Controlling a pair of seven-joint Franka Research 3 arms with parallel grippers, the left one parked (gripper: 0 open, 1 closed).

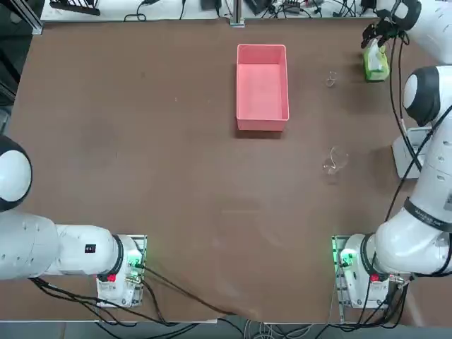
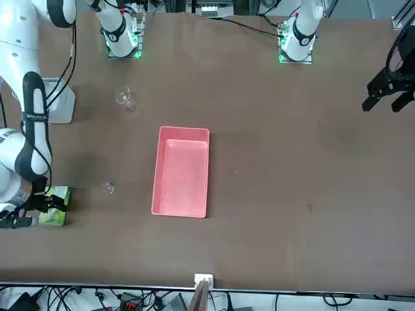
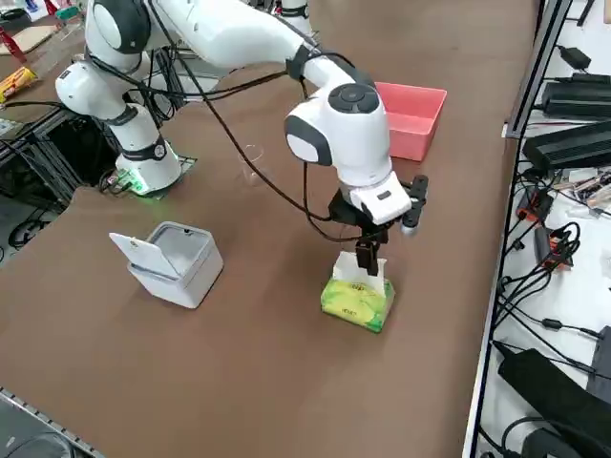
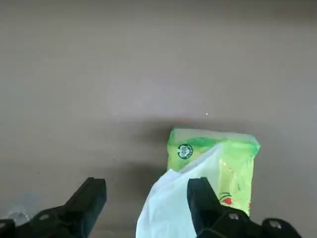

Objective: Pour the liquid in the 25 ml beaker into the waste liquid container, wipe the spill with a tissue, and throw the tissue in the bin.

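The right end effector (image 4: 146, 198) hung wide open just above the yellow-green tissue pack (image 4: 218, 158), holding nothing. A white tissue (image 4: 173, 203) stood up from the pack between its fingers. The 25 ml beaker (image 1: 331, 79) stood on the counter (image 1: 141, 155), near the pack. The pink tray (image 1: 262, 86) looked empty.

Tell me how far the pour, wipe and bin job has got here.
Pouring: cannot tell; the 25 ml beaker stands by the pink tray. In hand: the open right gripper straddles the tissue sticking out of the yellow-green tissue pack. Left: pulling it out, wiping, then dropping it in the open bin.
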